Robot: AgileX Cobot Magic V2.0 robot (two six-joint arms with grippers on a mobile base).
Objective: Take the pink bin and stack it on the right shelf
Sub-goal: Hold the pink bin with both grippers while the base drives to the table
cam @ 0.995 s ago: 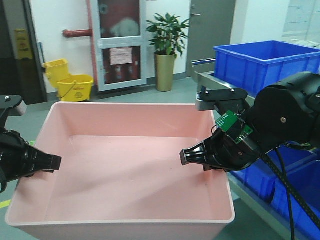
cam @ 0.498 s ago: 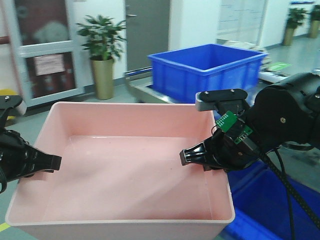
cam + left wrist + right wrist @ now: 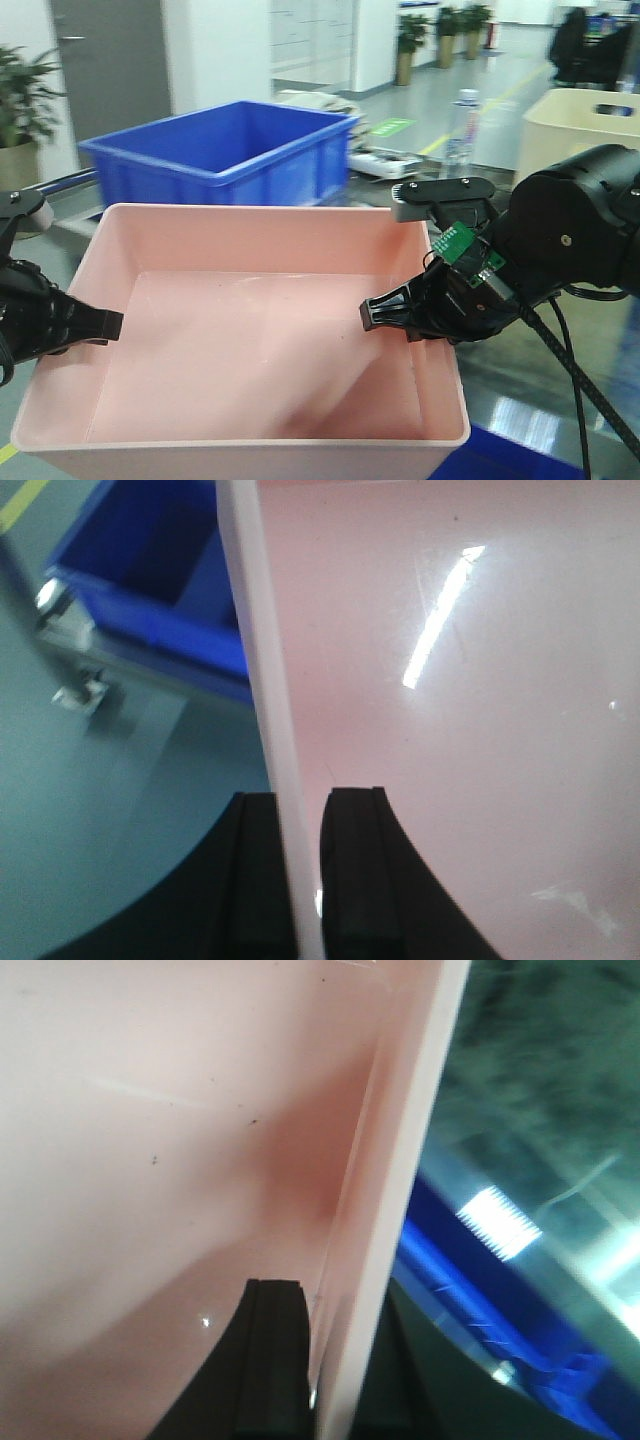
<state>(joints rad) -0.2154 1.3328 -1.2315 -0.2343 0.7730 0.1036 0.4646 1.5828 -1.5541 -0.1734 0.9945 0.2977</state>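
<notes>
— Where is the pink bin [image 3: 250, 350] sitting?

— It isn't sitting on anything. It is hanging level in front of the robot, carried between both arms, open side up and empty.

— How are the arms gripping it?

— The left fingers [image 3: 355, 880] are straddling the left wall, one inside and one outside, and pinching it just under the rim. The right fingers [image 3: 272, 1360] are clamping the right wall the same way. Both forearms are reaching inward, low and roughly level.

— Which way is its long side running?

— Across the robot's front, I'm judging, from one arm to the other, so neither arm is nearer.

— And the right shelf?

— I'm not making it out for certain. A blue crate [image 3: 220, 150] is standing behind the bin and a cream bin [image 3: 585, 125] is off to the right. The load is probably needing to travel rightward with both arms matching.
</notes>
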